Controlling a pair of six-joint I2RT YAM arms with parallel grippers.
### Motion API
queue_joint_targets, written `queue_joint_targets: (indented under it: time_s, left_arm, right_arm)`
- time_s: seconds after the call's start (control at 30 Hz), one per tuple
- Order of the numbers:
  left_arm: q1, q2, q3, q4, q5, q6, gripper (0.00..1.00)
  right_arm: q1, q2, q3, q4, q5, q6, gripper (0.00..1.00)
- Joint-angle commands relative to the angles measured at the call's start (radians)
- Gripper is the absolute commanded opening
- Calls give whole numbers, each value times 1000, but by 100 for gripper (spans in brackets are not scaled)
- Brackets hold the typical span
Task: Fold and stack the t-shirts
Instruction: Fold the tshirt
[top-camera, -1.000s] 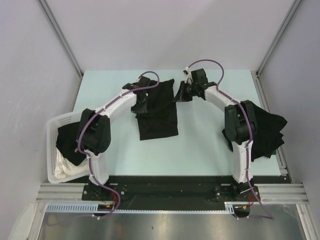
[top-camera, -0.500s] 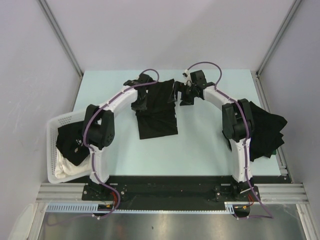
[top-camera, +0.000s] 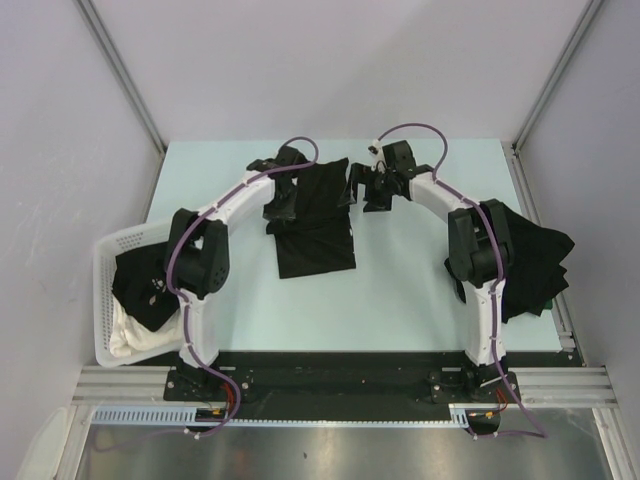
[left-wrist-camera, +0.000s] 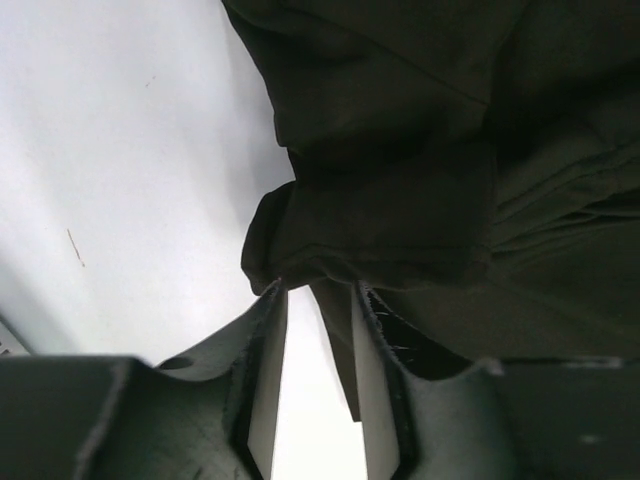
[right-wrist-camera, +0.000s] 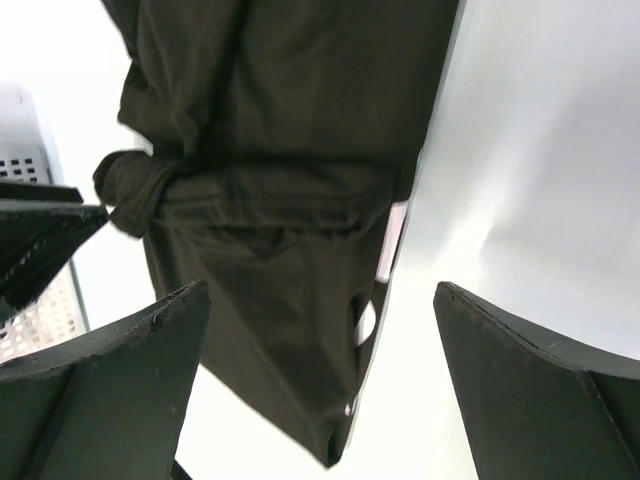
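Black t-shirt (top-camera: 320, 240) | lies between left hand (top-camera: 279, 206) and right hand (top-camera: 366, 196) | both parted

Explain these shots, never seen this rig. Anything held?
A left arm and a right arm are bolted to the near edge of a table. The wide picture looks down from above and behind them; the other two come from a camera on each wrist. A black t-shirt lies mid-table, more dark shirts are heaped at the right edge, and a white basket on the left holds more. The right gripper is wide open above the shirt, holding nothing. The left gripper has its jaws slightly apart, the shirt's edge at its tips.
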Motion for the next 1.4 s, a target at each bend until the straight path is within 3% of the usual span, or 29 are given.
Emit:
queue_joint_targets:
  time_s: [0.0, 0.17, 0.43, 0.53, 0.9, 1.37]
  left_arm:
    - [7, -114, -21, 40, 76, -9, 30]
    - [5, -135, -117, 81, 139, -29, 22]
    - [2, -74, -123, 84, 185, -20, 12]
    - [-1, -51, -122, 83, 194, -17, 0]
    - [-5, 75, -27, 57, 185, 0, 0]
    - [1, 216, 314, -69, 97, 67, 0]
  right_arm:
    - [8, -132, -54, 10, 20, 0, 100]
    - [0, -170, -97, 16, 34, 0, 100]
    - [-15, -204, -110, -5, 44, -8, 100]
    - [-26, -212, -118, -14, 49, -11, 100]
    - [-73, -220, -137, -21, 43, -26, 100]
    - [-99, -209, -138, -39, 40, -45, 100]
